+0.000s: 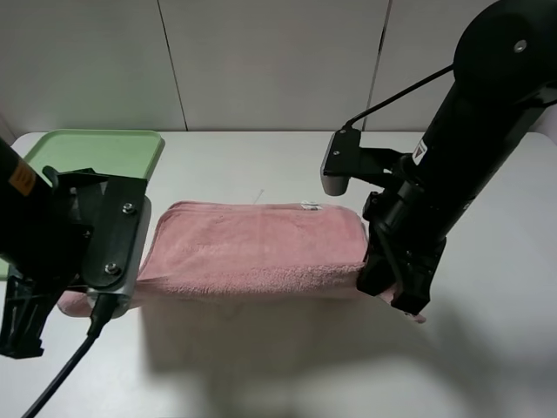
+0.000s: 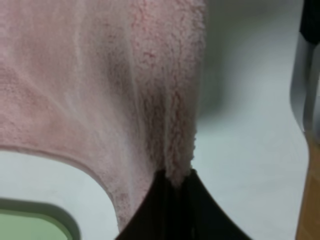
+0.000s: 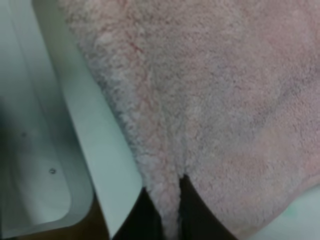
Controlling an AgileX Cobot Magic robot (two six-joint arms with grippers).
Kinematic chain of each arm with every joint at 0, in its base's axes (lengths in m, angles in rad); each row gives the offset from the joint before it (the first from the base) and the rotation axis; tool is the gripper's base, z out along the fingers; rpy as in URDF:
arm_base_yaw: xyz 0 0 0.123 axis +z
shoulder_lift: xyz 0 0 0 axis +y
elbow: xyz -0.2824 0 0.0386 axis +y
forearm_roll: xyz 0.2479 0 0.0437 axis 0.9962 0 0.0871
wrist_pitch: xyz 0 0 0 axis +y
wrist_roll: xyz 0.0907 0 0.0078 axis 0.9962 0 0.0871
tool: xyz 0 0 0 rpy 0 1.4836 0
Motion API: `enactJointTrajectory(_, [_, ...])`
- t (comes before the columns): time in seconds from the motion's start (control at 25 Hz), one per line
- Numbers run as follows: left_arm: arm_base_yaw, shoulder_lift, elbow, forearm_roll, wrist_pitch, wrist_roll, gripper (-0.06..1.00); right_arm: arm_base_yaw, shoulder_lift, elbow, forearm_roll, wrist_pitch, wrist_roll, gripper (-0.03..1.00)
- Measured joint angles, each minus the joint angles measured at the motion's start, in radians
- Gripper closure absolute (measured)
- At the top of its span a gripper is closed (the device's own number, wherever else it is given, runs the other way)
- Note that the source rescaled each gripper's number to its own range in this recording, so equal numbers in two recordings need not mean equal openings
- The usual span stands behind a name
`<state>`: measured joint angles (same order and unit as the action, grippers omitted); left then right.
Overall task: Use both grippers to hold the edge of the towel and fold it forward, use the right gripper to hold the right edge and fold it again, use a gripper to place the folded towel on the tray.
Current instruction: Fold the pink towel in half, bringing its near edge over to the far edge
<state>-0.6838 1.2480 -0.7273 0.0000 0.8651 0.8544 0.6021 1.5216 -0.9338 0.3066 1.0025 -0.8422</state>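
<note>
A pink towel lies across the middle of the white table, its near edge lifted off the surface and stretched between the two arms. My left gripper is shut on the towel's near left edge; in the high view that gripper is hidden behind its wrist block. My right gripper is shut on the towel's near right edge, low at the right. The green tray stands at the back left, partly behind the left arm.
The white table runs to the front and right. A pale wall rises behind it. The tray's rim also shows in the left wrist view. The right arm's black links stand over the table's right side.
</note>
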Motion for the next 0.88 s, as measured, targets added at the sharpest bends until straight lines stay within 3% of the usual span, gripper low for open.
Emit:
enactJointTrajectory(0.2, [0.000,-0.012,0.000,0.007,0.010,0.015,0.94,0.000,-0.026,0.000,0.015,0.015,0.006,0.97])
enactJointTrajectory(0.48, [0.003,-0.011,0.000,0.072,-0.096,0.046,0.94,0.000,-0.027,0.000,-0.037,-0.023,0.006,0.97])
enactJointTrajectory(0.88, [0.118,0.031,0.000,0.088,-0.270,0.084,0.94,0.000,-0.027,-0.002,-0.120,-0.157,0.006,0.97])
